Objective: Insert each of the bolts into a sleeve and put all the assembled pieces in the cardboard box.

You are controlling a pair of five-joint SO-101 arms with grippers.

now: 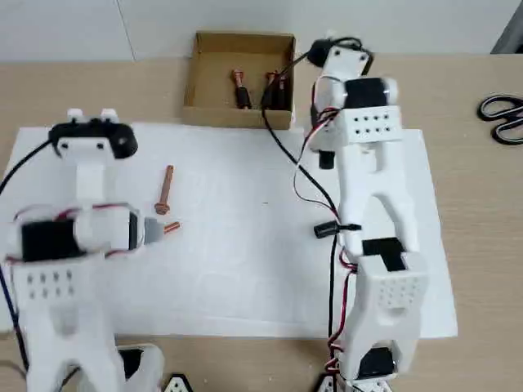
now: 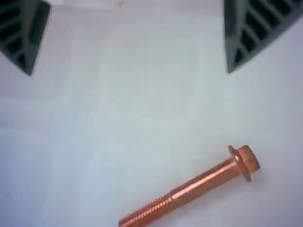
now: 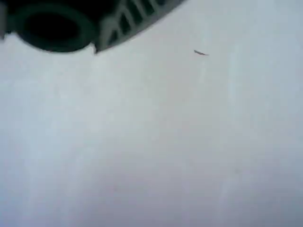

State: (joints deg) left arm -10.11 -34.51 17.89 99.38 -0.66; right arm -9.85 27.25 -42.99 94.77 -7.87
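Observation:
Two copper bolts lie on the white sheet (image 1: 245,269): one (image 1: 166,189) in the open, the other (image 1: 172,227) poking out from under my left gripper (image 1: 151,230). In the left wrist view, my left gripper (image 2: 130,71) stands open, its dark fingers (image 2: 246,33) far apart above a bolt (image 2: 199,184) on the sheet. My right gripper (image 1: 325,147) hangs near the cardboard box (image 1: 204,110) and is shut on a black sleeve (image 1: 327,160). In the right wrist view the sleeve (image 3: 52,28) sits beside a ribbed finger (image 3: 128,21). The box holds three assembled pieces (image 1: 239,88) (image 1: 278,88).
Scissors (image 1: 502,118) lie on the wooden table at the far right. Black and red cables (image 1: 306,184) trail from the box across the sheet to the right arm's base. The sheet's middle is bare.

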